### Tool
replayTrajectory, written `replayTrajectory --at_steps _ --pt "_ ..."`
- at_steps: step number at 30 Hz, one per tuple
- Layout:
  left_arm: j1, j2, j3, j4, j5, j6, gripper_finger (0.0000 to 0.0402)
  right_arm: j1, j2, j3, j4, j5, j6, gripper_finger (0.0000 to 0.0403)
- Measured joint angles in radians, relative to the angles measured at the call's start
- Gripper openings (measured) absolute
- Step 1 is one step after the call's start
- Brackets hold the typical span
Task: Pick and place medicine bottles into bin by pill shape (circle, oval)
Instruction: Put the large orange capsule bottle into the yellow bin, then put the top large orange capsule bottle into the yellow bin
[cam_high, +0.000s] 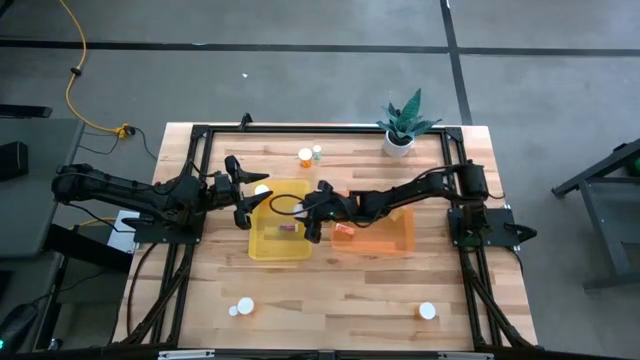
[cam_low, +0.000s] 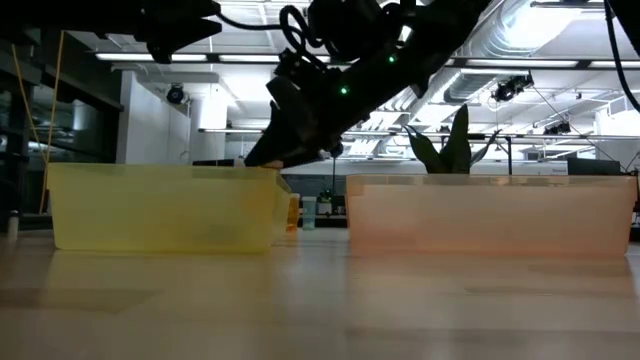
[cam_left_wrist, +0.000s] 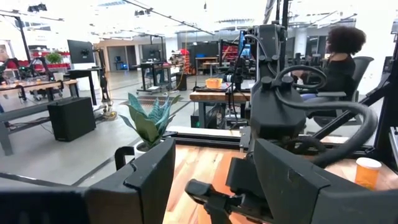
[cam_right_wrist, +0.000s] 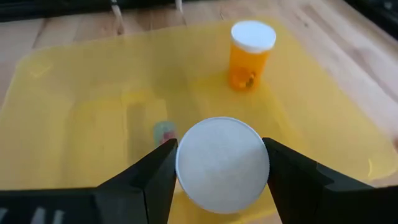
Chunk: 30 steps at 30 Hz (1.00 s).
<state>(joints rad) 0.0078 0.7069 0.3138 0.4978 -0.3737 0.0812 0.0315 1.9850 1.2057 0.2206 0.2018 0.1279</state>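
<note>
Your right gripper (cam_right_wrist: 221, 168) has its two fingers clamped on a medicine bottle; from the right wrist view you see its white cap (cam_right_wrist: 222, 163) filling the gap between them. It hangs over the yellow bin (cam_high: 281, 232). In this bin a second amber bottle (cam_right_wrist: 249, 55) stands upright, well apart, and something small lies flat on the floor of it.

I judge the held bottle light and stiff, with smooth plastic sides that can slip, so hold it on the body under the cap, not too hard.

The orange bin (cam_high: 385, 235) sits just beside the yellow one. Your left gripper (cam_high: 244, 192) waits at the yellow bin's left edge with fingers apart. More bottles (cam_high: 310, 155) stand near the plant pot (cam_high: 398, 143).
</note>
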Motion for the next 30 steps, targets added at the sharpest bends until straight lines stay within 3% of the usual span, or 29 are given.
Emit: replayTrajectory --at_steps 6,13,21,26,30 --pt "0.0 0.0 0.0 0.0 0.0 0.0 0.0209 0.0 0.0 0.0 -0.022 -0.016 0.028 0.0222" --pt "0.0 0.0 0.0 0.0 0.0 0.0 0.0209 0.002 0.0 0.0 -0.003 -0.015 0.021 0.0272" --pt "-0.001 0.0 0.0 -0.017 0.0 -0.003 0.0209 0.004 -0.053 -0.006 0.019 -0.012 -0.077 0.0291" --pt "-0.012 0.0 0.0 -0.035 0.0 -0.002 0.0209 0.012 -0.142 -0.105 0.072 0.064 -0.11 0.0291" --pt "-0.023 0.0 0.0 -0.032 0.0 0.001 0.0209 0.008 -0.267 -0.274 0.249 0.083 -0.114 0.0291"
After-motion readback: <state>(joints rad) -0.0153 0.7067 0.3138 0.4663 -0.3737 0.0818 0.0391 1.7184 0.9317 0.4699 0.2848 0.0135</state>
